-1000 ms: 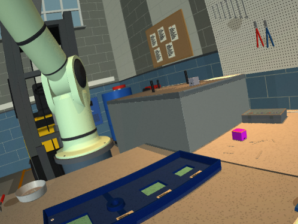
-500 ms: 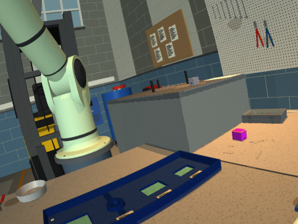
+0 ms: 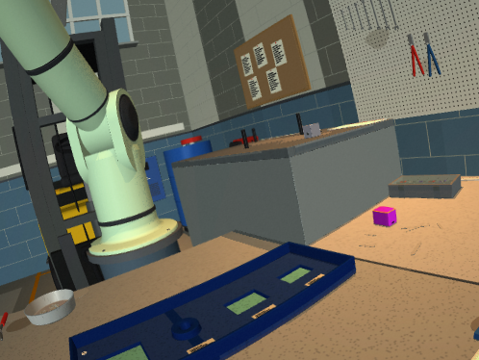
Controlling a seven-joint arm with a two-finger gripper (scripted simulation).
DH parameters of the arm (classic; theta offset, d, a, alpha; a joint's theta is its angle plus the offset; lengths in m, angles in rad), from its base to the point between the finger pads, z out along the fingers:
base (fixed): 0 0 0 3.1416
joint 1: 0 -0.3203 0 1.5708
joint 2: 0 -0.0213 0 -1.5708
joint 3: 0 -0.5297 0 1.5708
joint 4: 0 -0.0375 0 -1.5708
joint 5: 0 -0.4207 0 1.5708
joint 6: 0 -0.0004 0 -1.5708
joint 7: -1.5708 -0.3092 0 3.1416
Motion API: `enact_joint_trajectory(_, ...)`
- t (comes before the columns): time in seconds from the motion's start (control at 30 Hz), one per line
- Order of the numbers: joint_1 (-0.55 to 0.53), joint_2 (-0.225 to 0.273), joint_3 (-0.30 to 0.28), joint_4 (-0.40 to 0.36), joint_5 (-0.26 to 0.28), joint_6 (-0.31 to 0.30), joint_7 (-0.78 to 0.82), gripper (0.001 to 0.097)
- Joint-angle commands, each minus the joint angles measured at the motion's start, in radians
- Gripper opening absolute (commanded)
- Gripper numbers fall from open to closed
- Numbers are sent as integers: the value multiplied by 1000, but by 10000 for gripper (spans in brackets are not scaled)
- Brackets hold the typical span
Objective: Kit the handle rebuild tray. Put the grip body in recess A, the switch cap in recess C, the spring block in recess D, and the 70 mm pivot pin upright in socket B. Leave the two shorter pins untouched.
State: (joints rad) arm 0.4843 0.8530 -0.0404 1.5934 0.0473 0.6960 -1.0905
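The blue tray (image 3: 216, 308) lies on the near bench, at the front. It has green recesses (image 3: 246, 303) (image 3: 295, 275) and a round socket (image 3: 185, 328). All the recesses in view are empty. On the raised grey bench behind stand three dark pins (image 3: 298, 123) (image 3: 253, 134) (image 3: 244, 138) and a small grey block (image 3: 311, 129). A magenta block (image 3: 384, 216) sits on the right bench. Only the arm's base and lower links (image 3: 110, 159) show. The gripper is out of view.
The raised grey bench (image 3: 288, 183) rises just behind the tray. A metal bowl (image 3: 49, 306) sits at the near bench's left edge. A flat grey case (image 3: 424, 186) lies on the right bench. A blue drum (image 3: 185, 159) stands behind the arm.
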Motion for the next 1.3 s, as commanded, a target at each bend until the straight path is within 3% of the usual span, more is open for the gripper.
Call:
enact_joint_trajectory(0.0,0,-1,0,0,0,0,0,420)
enact_joint_trajectory(0.57,0,0,0,0,0,0,0,80)
enact_joint_trajectory(0.93,0,-4,0,0,0,4,0,80)
enact_joint_trajectory(1.27,1,-49,-1,-7,-4,54,3,80)
